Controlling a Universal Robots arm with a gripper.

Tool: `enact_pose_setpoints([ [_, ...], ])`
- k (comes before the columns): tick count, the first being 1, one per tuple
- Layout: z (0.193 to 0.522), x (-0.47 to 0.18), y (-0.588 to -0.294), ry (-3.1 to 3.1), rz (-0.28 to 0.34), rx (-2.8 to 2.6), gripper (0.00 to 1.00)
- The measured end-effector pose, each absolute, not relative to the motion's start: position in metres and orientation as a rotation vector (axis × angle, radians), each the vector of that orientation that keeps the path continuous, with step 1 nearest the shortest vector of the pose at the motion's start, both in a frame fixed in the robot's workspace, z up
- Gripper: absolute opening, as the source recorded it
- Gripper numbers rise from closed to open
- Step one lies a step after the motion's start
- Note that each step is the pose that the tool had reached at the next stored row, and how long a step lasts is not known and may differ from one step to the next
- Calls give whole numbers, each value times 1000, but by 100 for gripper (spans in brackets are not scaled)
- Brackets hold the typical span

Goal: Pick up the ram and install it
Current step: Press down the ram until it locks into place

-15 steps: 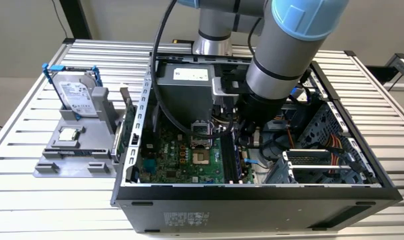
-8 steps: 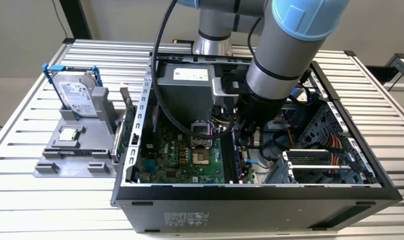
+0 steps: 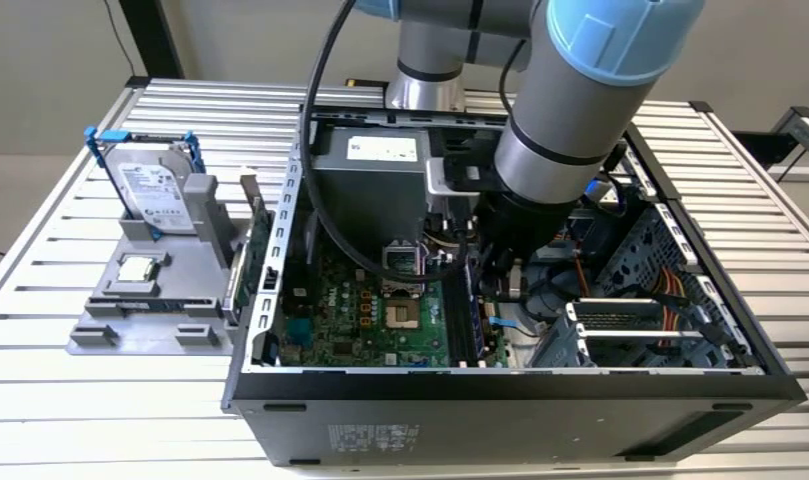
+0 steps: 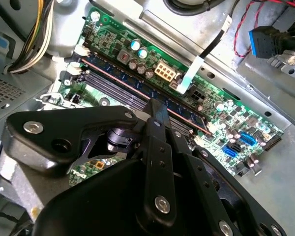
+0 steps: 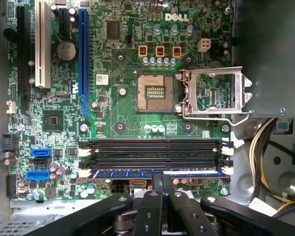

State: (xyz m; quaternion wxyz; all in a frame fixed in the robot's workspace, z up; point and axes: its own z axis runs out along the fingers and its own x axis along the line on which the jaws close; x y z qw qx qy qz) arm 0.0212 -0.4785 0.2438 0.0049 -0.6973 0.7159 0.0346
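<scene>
Sitting in the outermost motherboard (image 5: 128,73) slot, the ram (image 5: 157,173) has the closed jaws over its top edge (fingers (image 5: 160,184) pressed together).

Hard drive (image 3: 155,190), CPU chip (image 3: 137,268)

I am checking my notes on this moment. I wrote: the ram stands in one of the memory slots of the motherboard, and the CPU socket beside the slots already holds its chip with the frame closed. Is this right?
Not quite. The ram does stand in a memory slot on the motherboard, below the end effector. But the first wrist view shows the CPU socket empty, its retention frame swung open.
</scene>
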Motion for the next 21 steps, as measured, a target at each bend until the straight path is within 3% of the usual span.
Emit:
enact_pose_setpoints([
  [21, 219, 21, -479, 2269, 93, -2171, 0],
])
